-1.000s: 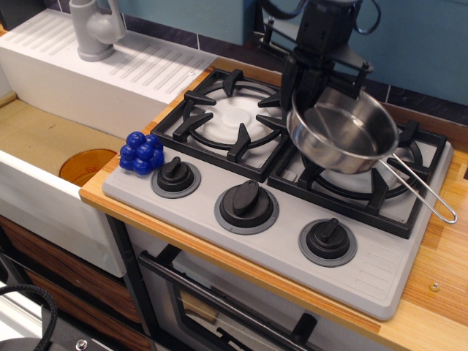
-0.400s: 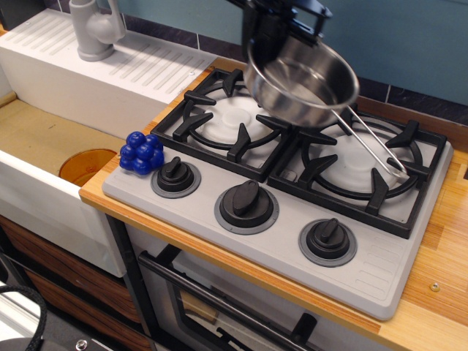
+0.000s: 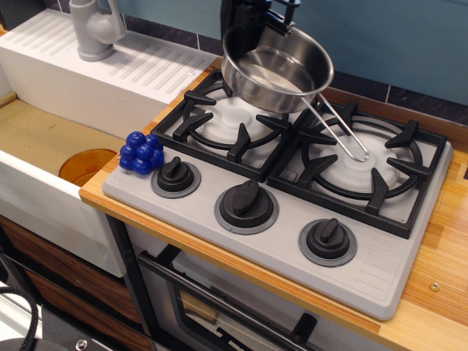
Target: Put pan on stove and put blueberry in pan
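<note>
Pan (image 3: pixel 278 69) held by hand (image 3: pixel 252 25) above stove (image 3: pixel 292 219).

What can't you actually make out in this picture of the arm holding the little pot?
- The gripper: its fingertips sit behind the pan rim, and the top edge cuts off the arm above.
- Whether the pan touches the stove grate: cannot tell from this single view.
- The faucet: its top is cut off by the edge.
- The blueberry: its underside is hidden.

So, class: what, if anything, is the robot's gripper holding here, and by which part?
The gripper holds the pan by its far rim, opposite the wire handle, lifted above the stove. The jaws themselves are hidden behind the rim.
</note>
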`<state>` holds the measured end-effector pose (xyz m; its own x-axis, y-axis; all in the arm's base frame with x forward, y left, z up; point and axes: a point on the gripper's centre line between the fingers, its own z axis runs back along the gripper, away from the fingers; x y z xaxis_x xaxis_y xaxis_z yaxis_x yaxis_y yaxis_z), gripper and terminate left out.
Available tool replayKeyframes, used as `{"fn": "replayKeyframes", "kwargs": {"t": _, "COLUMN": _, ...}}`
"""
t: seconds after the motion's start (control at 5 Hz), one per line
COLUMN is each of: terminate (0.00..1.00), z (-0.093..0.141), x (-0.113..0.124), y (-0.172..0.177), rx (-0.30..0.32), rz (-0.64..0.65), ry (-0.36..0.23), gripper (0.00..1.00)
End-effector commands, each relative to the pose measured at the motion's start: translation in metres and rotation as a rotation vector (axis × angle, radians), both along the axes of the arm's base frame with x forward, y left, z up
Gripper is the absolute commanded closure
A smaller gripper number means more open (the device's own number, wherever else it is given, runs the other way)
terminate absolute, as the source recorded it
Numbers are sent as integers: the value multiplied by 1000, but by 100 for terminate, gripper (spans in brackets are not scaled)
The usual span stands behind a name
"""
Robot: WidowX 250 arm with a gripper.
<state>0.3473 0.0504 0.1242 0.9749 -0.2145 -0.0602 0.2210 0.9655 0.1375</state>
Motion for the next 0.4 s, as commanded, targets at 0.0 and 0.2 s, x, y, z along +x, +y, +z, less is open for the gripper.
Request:
{"fn": "replayKeyframes", "kwargs": {"t": 0.0, "terminate": 0, "z": 19, "x": 24, "y": 29, "rx": 5, "rz": -42, "ry": -82, "gripper": 100}}
{"fn": "replayKeyframes", "kwargs": {"t": 0.2, "terminate": 0, "z": 12, "x": 30, "y": 42, "rx": -5, "rz": -57, "ry": -91, "gripper": 100}}
